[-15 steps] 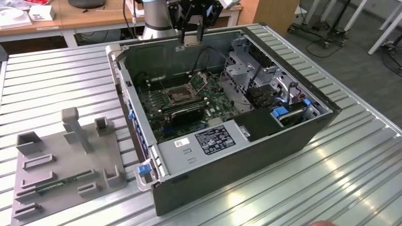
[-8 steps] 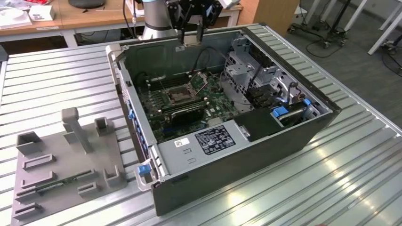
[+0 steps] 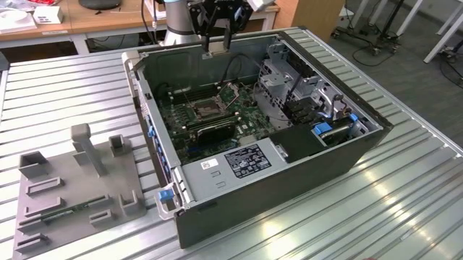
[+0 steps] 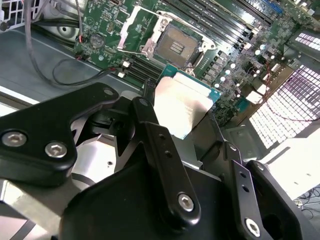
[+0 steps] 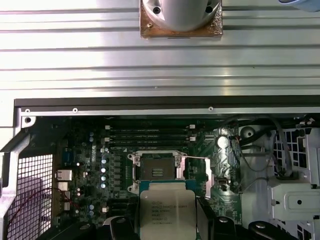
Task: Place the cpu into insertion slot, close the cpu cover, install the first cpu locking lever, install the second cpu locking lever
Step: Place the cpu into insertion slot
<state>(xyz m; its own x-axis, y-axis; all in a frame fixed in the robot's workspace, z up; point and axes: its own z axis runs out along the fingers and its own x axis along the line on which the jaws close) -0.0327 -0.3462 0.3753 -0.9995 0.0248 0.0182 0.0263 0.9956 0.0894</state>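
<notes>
The cpu (image 3: 216, 51), a small square chip with a pale metal face, hangs above the inside of the open computer case (image 3: 347, 157). My gripper (image 3: 216, 45) is shut on it. In both wrist views its black fingers (image 4: 152, 135) clamp the chip's (image 4: 182, 102) two sides. The insertion slot (image 3: 205, 110) lies bare on the green motherboard (image 3: 250, 116), lower down and apart from the chip. It appears as a dark square with a silvery rim (image 4: 176, 46) (image 5: 156, 171), just beyond the cpu (image 5: 167, 212). The cpu cover (image 4: 136, 31) stands swung up beside the socket.
Long black memory slots (image 5: 150, 134) run beside the socket. A drive cage (image 3: 289, 86) and a power supply (image 3: 242, 160) fill the case's other end. Loose cables (image 4: 50, 60) lie near the case wall. A grey fixture tray (image 3: 72, 184) sits at the exterior view's left. The arm's base (image 5: 181, 15) stands on the ribbed table.
</notes>
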